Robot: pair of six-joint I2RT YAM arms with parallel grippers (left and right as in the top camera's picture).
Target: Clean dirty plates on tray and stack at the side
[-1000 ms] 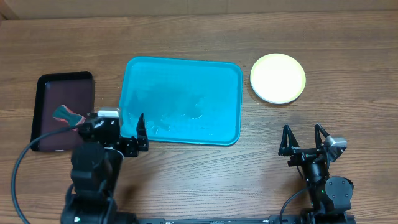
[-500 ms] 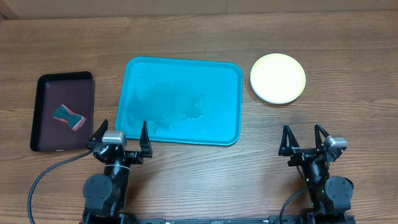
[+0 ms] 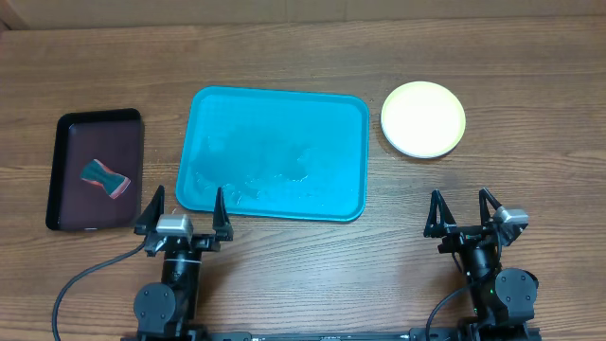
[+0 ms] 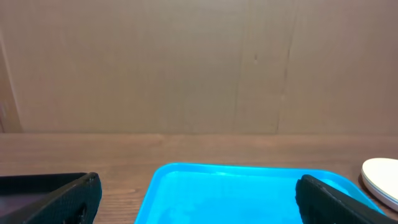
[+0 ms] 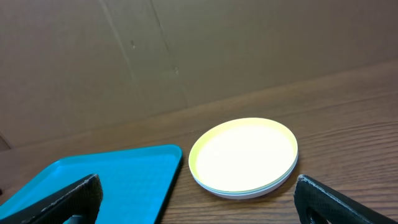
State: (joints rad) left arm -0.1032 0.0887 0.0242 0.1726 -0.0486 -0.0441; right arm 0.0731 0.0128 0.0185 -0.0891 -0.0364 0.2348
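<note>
The turquoise tray (image 3: 275, 152) lies at the table's middle with no plates on it; it also shows in the left wrist view (image 4: 242, 196) and the right wrist view (image 5: 93, 183). The plates (image 3: 423, 118) sit stacked on the table to the tray's right, the yellow-green rimmed one on top; the stack shows in the right wrist view (image 5: 244, 155) and at the left wrist view's right edge (image 4: 382, 177). My left gripper (image 3: 182, 210) is open and empty just in front of the tray's near left corner. My right gripper (image 3: 464, 214) is open and empty, in front of the plates.
A dark maroon-black tray (image 3: 71, 175) stands left of the turquoise tray and holds a green and red sponge (image 3: 104, 177). A cardboard wall (image 4: 199, 62) rises behind the table.
My left arm has drawn back toward the front edge, away from the dark tray, leaving the sponge uncovered. The right arm has not moved.
</note>
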